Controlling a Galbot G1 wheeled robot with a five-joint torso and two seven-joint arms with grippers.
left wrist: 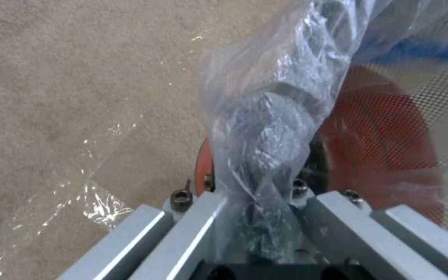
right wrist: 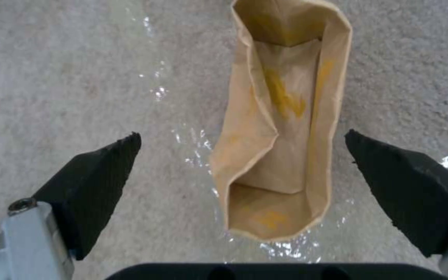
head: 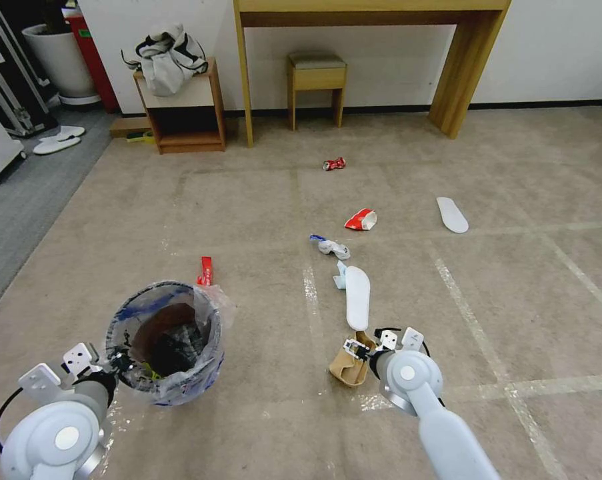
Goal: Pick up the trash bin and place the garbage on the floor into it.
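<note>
1. The trash bin (head: 171,347) stands upright on the floor (head: 261,200), near the robot on its left side. It is see-through mesh with a red-brown bottom, dark inside, and lined with a crinkled clear plastic bag (left wrist: 270,128) with blue print.
2. The left gripper (head: 117,363) is at the near-left rim of the bin. In the left wrist view the jaws are closed on the rim with the bag folded over it (the plastic is bunched between the metal fingers (left wrist: 203,229)).
3. The right gripper (right wrist: 242,171) is low over the carpet, near the robot on its right side. Its jaws are wide open, with one black pad (right wrist: 94,182) on each side of the tan paper carton (right wrist: 281,132) and not touching it.
4. The carton lies on its side on the floor, with its open end toward the wrist camera.
5. A long white insole (head: 357,297) lies just beyond the carton. A light blue scrap (head: 341,275) lies beside its far end, and a white-blue crumpled scrap (head: 331,247) is a little farther.
6. Farther away lie a red-white paper cup (head: 361,219) and a crushed red can (head: 334,164). A second insole (head: 452,215) lies to the right.
7. A red wrapper (head: 205,270) lies just behind the bin.
</note>
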